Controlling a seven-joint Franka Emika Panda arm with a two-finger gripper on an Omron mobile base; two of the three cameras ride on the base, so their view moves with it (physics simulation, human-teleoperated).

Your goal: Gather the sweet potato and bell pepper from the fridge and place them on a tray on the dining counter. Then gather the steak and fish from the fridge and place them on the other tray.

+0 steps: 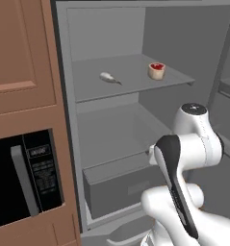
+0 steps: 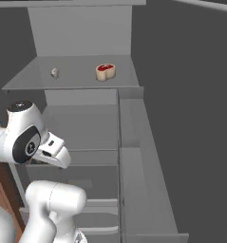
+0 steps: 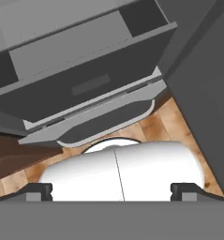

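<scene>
The open grey fridge (image 1: 111, 129) stands with its door swung wide, and the grey upper shelf (image 1: 131, 79) inside it serves as the landmark. On that shelf lies the steak, a thick tan-edged round cut with a red top (image 1: 156, 70), toward the shelf's right end in the left base view. To its left on the same shelf, well apart from it, lies the fish, a small pale silvery elongated body (image 1: 108, 77).

The left base view shows the fish side-on: its long axis runs along the shelf, slanting from back left to front right, with a thin end toward the steak; which end is the head cannot be told. The right base view sees the fish (image 2: 54, 72) nearly end-on, as a small pale lump, so its length is lost there. The steak (image 2: 105, 72) lies flat with its red face up in both base views.

The left base view also shows a brown wooden cabinet (image 1: 20, 57) and a black microwave (image 1: 25, 180) left of the fridge. Below the upper shelf sit a bare lower shelf and a grey drawer (image 1: 121, 185).

The hand view looks down on that drawer (image 3: 80, 79), the fridge's base and a wooden floor (image 3: 165, 124). The two dark finger tips (image 3: 112, 191) stand wide apart at the bottom corners, the jaws fully spread and holding nothing, far below the upper shelf.
</scene>
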